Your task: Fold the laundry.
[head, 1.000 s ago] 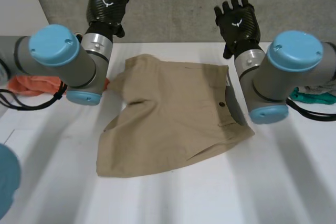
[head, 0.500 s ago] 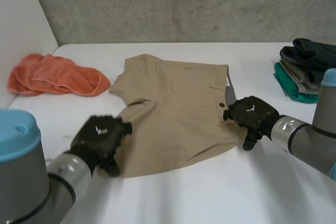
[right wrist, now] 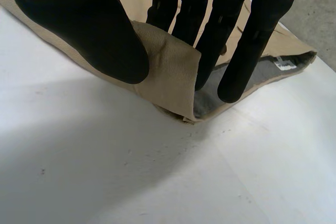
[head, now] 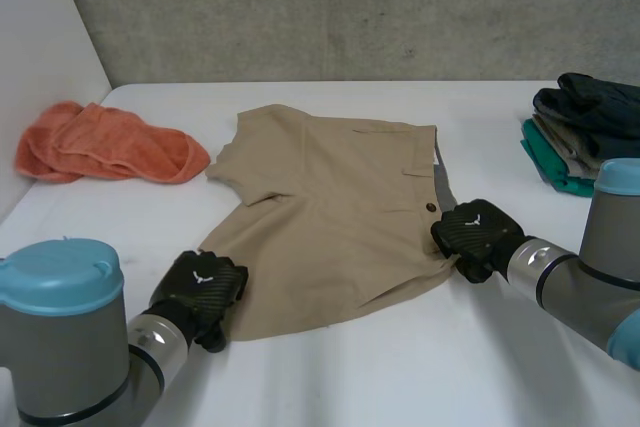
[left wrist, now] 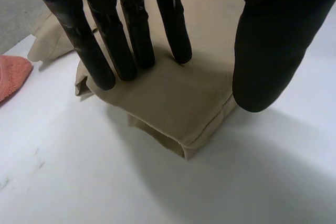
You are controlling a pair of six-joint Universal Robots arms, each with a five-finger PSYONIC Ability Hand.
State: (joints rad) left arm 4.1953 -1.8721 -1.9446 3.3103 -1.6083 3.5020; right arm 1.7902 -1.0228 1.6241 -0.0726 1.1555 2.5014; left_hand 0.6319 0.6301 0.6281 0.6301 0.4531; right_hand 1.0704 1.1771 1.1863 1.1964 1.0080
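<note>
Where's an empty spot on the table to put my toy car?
Bare table lies in front of the shorts, between the left hand and right hand, and also between the shorts and the folded pile. It is clear of the orange towel.

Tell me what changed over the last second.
Both hands came down from the far wall: the left hand now pinches the near hem corner of the shorts, the right hand their waistband corner. The orange towel and folded stack stayed put.
</note>
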